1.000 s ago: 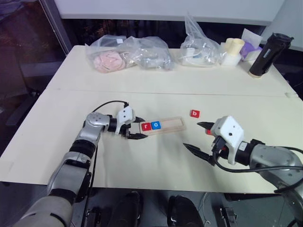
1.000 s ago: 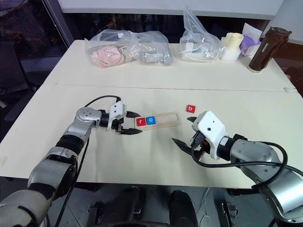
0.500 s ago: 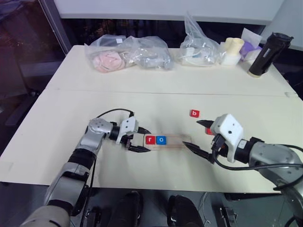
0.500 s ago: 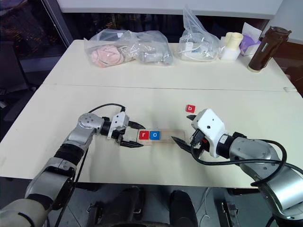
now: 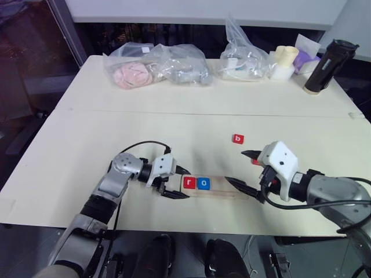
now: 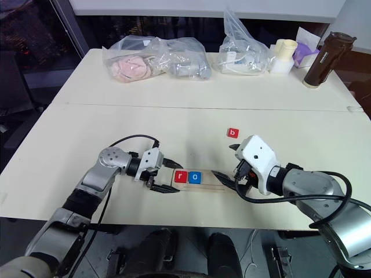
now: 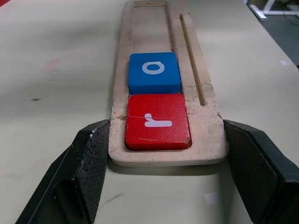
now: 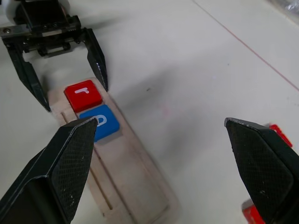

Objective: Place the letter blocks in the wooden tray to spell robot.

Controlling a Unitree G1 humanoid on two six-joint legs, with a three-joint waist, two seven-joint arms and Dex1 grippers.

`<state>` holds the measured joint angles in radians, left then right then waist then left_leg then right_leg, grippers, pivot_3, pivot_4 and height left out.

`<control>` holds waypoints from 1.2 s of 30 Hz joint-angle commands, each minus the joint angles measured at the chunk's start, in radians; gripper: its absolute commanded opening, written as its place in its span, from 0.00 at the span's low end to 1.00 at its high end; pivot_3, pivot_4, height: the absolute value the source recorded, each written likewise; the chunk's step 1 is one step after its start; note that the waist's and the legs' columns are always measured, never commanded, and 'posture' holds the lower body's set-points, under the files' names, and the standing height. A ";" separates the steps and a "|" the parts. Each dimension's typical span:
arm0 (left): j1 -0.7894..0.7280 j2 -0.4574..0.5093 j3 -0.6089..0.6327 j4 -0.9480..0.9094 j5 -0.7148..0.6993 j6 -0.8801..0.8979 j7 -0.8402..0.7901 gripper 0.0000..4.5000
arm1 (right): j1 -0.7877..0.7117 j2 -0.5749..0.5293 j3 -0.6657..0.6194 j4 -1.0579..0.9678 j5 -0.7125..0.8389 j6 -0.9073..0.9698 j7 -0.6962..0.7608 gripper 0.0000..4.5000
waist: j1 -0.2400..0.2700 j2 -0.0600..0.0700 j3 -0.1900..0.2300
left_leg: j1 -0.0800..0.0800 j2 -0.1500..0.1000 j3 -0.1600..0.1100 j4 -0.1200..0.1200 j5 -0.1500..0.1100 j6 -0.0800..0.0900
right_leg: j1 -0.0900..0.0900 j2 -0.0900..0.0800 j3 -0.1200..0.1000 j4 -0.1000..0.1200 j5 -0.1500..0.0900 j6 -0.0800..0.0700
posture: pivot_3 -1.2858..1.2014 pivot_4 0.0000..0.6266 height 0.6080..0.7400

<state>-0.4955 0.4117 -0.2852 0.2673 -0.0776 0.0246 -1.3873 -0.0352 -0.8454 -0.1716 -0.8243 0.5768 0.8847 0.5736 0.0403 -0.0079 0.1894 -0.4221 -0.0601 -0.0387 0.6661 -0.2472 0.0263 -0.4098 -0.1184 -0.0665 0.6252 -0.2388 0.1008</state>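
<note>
Wooden tray is lying flat on the cream table, close to the table's six-o'clock edge in the head views, with its long axis running from nine to three o'clock. Two letter blocks are sitting in its nine-o'clock end: a red "r" block at the very end and a blue "o" block touching it on the three-o'clock side; the rest of the recess is lying bare. A red "b" block is resting on the table at about one o'clock from the tray, well apart from it.

Left gripper is clasping the tray's nine-o'clock end, one black finger pressing against each long side beside the "r" block. Right gripper is hovering over the tray's three-o'clock end with its fingers spread wide and nothing between them.

Clear plastic bags and a dark bottle are standing along the table's twelve-o'clock edge.
</note>
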 commanded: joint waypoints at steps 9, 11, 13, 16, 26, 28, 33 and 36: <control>0.077 0.019 -0.048 -0.083 0.010 0.008 0.069 0.70 | 0.002 -0.017 -0.030 -0.044 0.014 -0.001 0.006 1.00 | 0.000 0.000 0.000 | 0.000 0.000 0.000 0.000 0.000 0.000 | 0.001 0.000 0.000 -0.002 0.000 -0.001 | 0.52 0.24 1.00; 0.087 0.022 -0.054 -0.086 0.020 -0.005 0.084 0.70 | 0.001 -0.020 -0.030 -0.042 0.012 -0.003 0.008 1.00 | 0.001 0.000 0.000 | 0.000 0.000 0.000 0.000 0.000 0.000 | 0.001 0.000 0.000 -0.003 0.000 -0.001 | 0.52 0.24 1.00; 0.091 0.023 -0.059 -0.087 0.023 -0.014 0.094 0.70 | 0.001 -0.021 -0.031 -0.040 0.012 -0.003 0.008 1.00 | 0.001 0.000 0.000 | 0.000 0.000 0.000 0.000 0.000 0.000 | 0.001 0.000 0.000 -0.005 0.001 -0.002 | 0.52 0.24 1.00; 0.095 0.025 -0.069 -0.090 0.027 -0.032 0.100 0.70 | 0.002 -0.021 -0.031 -0.041 0.011 -0.003 0.007 1.00 | 0.001 0.000 0.000 | 0.000 0.000 0.000 -0.001 0.000 0.000 | 0.002 0.000 0.000 -0.006 0.001 -0.002 | 0.52 0.24 1.00; 0.099 0.044 -0.107 -0.030 0.042 -0.131 0.084 0.70 | -0.015 -0.018 -0.013 -0.030 0.005 -0.004 0.001 1.00 | 0.001 0.002 -0.001 | 0.000 0.000 0.000 -0.001 -0.001 0.001 | 0.002 0.000 0.000 -0.007 0.001 -0.002 | 0.52 0.24 1.00; 0.094 0.043 -0.110 -0.018 0.044 -0.124 0.085 0.70 | -0.019 -0.016 -0.010 -0.028 0.005 -0.004 0.000 1.00 | 0.001 0.003 -0.002 | 0.000 0.000 0.000 -0.001 -0.001 0.001 | 0.002 0.000 0.000 -0.007 0.001 -0.002 | 0.52 0.24 1.00; 0.084 0.044 -0.123 -0.004 0.048 -0.074 0.079 0.70 | -0.017 -0.010 -0.002 -0.035 0.003 -0.003 -0.007 1.00 | 0.001 0.007 -0.005 | 0.001 0.000 0.001 -0.001 -0.001 0.001 | 0.003 0.000 0.000 -0.007 0.001 -0.002 | 0.52 0.24 1.00; 0.081 0.049 -0.133 -0.011 0.045 -0.040 0.060 0.70 | -0.016 -0.008 0.003 -0.039 0.003 -0.003 -0.013 1.00 | 0.000 0.009 -0.007 | 0.001 0.000 0.001 -0.001 -0.001 0.001 | 0.003 0.001 0.000 -0.007 0.001 -0.002 | 0.52 0.24 1.00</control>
<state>-0.4472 0.4408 -0.3495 0.2230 -0.0755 -0.0502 -1.2998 -0.0418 -0.8510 -0.1622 -0.8312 0.5816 0.8877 0.5655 0.0406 0.0013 0.1820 -0.4213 -0.0599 -0.0381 0.6651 -0.2478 0.0271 -0.4069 -0.1177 -0.0663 0.6179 -0.2376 0.0991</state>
